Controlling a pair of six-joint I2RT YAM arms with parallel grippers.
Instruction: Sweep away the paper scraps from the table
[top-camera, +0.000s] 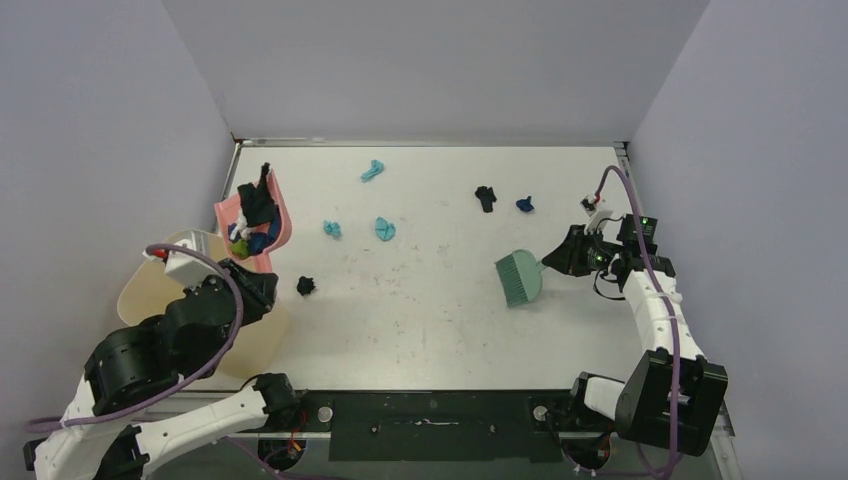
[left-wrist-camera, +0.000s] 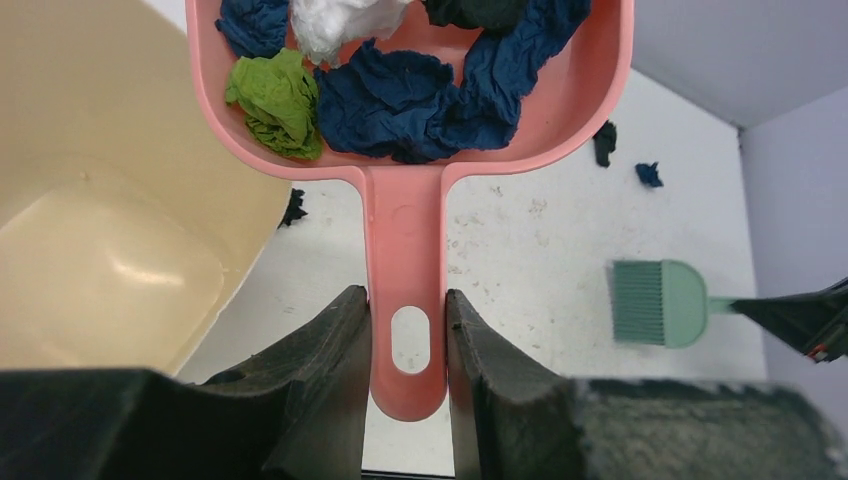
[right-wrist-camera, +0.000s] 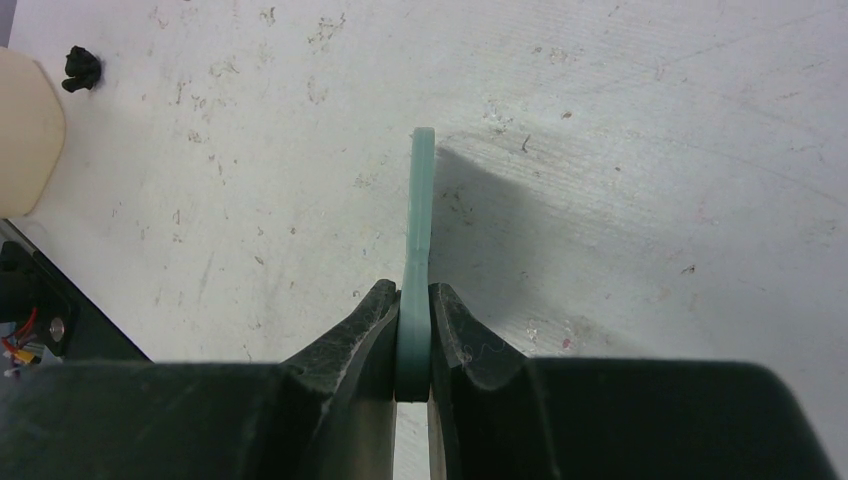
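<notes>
Left gripper (left-wrist-camera: 405, 305) clamped on flat pink plastic dustpan (left-wrist-camera: 404, 215) heaped with crumpled paper scraps (left-wrist-camera: 400, 95), right gripper (right-wrist-camera: 415, 292) pinching teal hand brush (top-camera: 520, 277): risks spilling onto scuffed white table (top-camera: 420, 320) if tipped short of beige bin (left-wrist-camera: 100, 200).

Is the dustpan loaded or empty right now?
Loaded. In the left wrist view the dustpan, held by the left gripper, carries blue, green, white and black scraps.
</notes>
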